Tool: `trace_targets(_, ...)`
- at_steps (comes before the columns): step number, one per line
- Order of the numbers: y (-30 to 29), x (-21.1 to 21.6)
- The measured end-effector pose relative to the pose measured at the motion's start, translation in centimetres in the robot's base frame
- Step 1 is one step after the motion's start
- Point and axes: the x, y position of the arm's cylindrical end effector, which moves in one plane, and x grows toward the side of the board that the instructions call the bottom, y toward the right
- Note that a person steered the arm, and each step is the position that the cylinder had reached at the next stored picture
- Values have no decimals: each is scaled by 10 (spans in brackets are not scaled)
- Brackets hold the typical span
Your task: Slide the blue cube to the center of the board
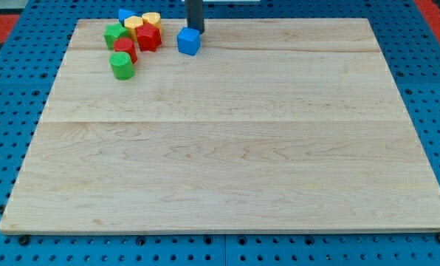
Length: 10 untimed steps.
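Note:
The blue cube (189, 41) sits on the wooden board (227, 148) near the view's top, left of the middle. My tip (196, 31) is at the lower end of the dark rod, right behind the cube's top right edge, touching or nearly touching it. The rod comes down from the view's top edge.
A cluster of blocks lies at the view's top left: a green cylinder (122, 66), a red cylinder (125, 49), a red star-like block (148, 37), a green block (115, 34), two yellow blocks (133, 24) (151, 19) and another blue block (123, 15). Blue pegboard surrounds the board.

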Motion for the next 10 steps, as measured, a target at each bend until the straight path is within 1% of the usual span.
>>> trace_targets(1,0,-9)
trace_targets(3,-28,-14)
trace_targets(5,-15,26)
trace_targets(6,-16,23)
trace_targets(7,-11,53)
trace_targets(8,65,114)
trace_targets(9,70,98)
trace_targets(10,68,63)
